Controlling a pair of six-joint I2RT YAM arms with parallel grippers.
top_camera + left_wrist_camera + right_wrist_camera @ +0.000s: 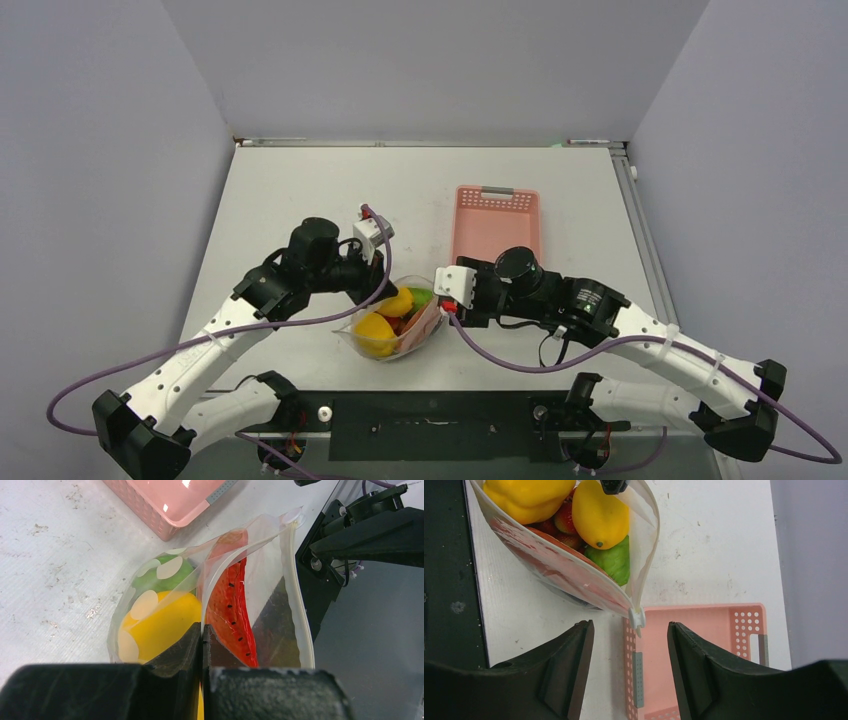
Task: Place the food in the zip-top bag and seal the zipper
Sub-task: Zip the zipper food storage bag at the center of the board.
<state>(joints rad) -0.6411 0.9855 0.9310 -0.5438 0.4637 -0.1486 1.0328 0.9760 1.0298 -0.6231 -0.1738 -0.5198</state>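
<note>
Clear plastic zip-top bag (347, 331) sits low centre of the top view, between my 2 grippers, mouth gaping. Inside: yellow pepper (526, 497), lemon (599, 515), green round fruit (616, 560), red watermelon slice (232, 610) with black seeds, and a strawberry-like piece (565, 519), partly hidden.

Left gripper (202, 636): clenched on the far lip of the bag mouth, film pinched between the pads, bottom centre of its wrist view.

Right gripper (629, 627): fingers spread, grasping nothing. A small white tab (637, 616) at the corner of the zipper (651, 535) hangs just between them, untouched. Slider or end stop, cannot tell.

Pink basket (497, 190) stands upper right of the bag, apart from it.

Step, my judgement: loading looks finished and sealing is in hand. Next move calls for the right fingers to close on that corner with both strips lined up, then press along the mouth toward my left grip. The watermelon slice lies close to the strip and could jam the seal.

Writing: no brand, label or text legible anywhere. Only white polka dots (150, 602) on the bag.
</note>
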